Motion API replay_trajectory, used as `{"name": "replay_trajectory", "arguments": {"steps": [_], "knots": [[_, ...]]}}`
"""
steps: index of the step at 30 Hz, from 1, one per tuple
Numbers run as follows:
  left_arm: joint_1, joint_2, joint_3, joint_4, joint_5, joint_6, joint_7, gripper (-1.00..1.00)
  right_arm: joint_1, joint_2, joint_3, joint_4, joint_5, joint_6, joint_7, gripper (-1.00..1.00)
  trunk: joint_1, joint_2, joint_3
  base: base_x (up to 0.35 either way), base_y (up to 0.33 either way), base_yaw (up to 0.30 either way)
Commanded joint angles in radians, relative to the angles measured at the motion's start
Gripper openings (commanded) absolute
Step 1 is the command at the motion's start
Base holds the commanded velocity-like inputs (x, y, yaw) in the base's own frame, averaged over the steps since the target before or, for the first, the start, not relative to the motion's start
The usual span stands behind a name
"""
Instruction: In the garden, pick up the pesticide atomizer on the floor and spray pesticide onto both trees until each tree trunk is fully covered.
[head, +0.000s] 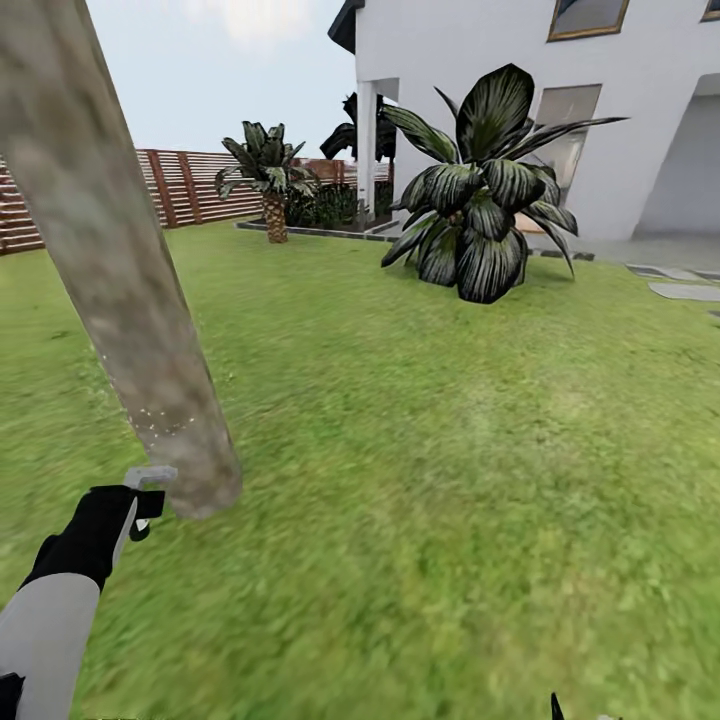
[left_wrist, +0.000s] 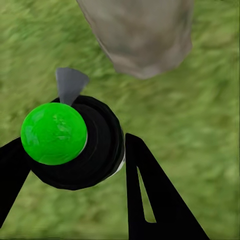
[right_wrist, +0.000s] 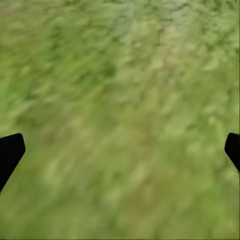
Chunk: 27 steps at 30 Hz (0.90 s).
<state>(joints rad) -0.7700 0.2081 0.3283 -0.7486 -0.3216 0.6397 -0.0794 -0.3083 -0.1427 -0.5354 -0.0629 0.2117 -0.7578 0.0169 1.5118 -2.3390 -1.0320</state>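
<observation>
Pesticide spraying was under way, by the look of it, on the lawn (head: 420, 450) of the garden. Largest in view, the tree trunk (head: 110, 260) stood just ahead of the left pincer (head: 135, 510), its mottled grey bark leaning across the head view, with a few pale specks low on the bark that might be spray. Far beyond the pincer were the slatted fence (head: 190, 185), the white house (head: 520, 110) and a broad-leaved dark plant (head: 480, 200).

The left pincer was pinching the pesticide atomizer (left_wrist: 75, 142): in the left wrist view its black fingers (left_wrist: 150, 200) flanked the dark body and green cap (left_wrist: 54, 133), the grey nozzle (left_wrist: 70, 84) aimed toward the trunk base (left_wrist: 142, 35). The right pincer (right_wrist: 120, 150) hung spread over bare grass, holding nothing.

The risk I judged was uneven cover: with the nozzle aimed so low and so near, only one patch would be wetted, leaving the far side and upper trunk dry. The round bottle could also twist in the grip and misdirect the jet.
</observation>
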Motion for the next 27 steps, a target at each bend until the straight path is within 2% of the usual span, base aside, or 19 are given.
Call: {"name": "replay_trajectory", "arguments": {"steps": [1,7,12,19,22,26,27], "knots": [[0.0,0.0,0.0,-0.001,0.0,0.0,-0.001,-1.0,0.0,0.0,0.0,0.0,0.0,0.0,0.0,1.0,0.0,0.0,0.0,0.18,-0.242,0.276],[-0.001,-0.002,-0.002,-0.013,0.002,0.001,-0.001,-1.0,0.0,0.0,0.0,0.0,0.0,0.0,0.0,1.0,0.0,0.0,0.0,0.223,-0.208,0.099],[-0.002,-0.019,-0.001,-0.013,0.001,0.0,-0.003,-1.0,0.0,0.0,0.0,0.0,0.0,0.0,0.0,1.0,0.0,0.0,0.0,0.233,-0.192,0.027],[-0.002,-0.018,-0.002,-0.017,-0.001,0.001,0.001,-1.0,0.0,0.0,0.0,0.0,0.0,0.0,0.0,1.0,0.0,0.0,0.0,0.064,-0.247,0.251],[-0.005,-0.019,0.0,-0.02,0.0,0.001,0.001,-1.0,0.0,0.0,0.0,0.0,0.0,0.0,0.0,1.0,0.0,0.0,0.0,0.002,-0.064,0.277],[-0.029,-0.035,-0.002,-0.026,0.003,0.014,-0.003,-1.0,0.0,0.0,0.0,0.0,0.0,0.0,0.0,1.0,0.0,0.0,0.0,0.0,-0.005,0.277],[-0.064,-0.044,-0.002,-0.034,0.004,0.021,-0.007,-1.0,0.0,0.0,0.0,0.0,0.0,0.0,0.0,1.0,0.0,0.0,0.0,0.0,-0.001,0.145]]}}
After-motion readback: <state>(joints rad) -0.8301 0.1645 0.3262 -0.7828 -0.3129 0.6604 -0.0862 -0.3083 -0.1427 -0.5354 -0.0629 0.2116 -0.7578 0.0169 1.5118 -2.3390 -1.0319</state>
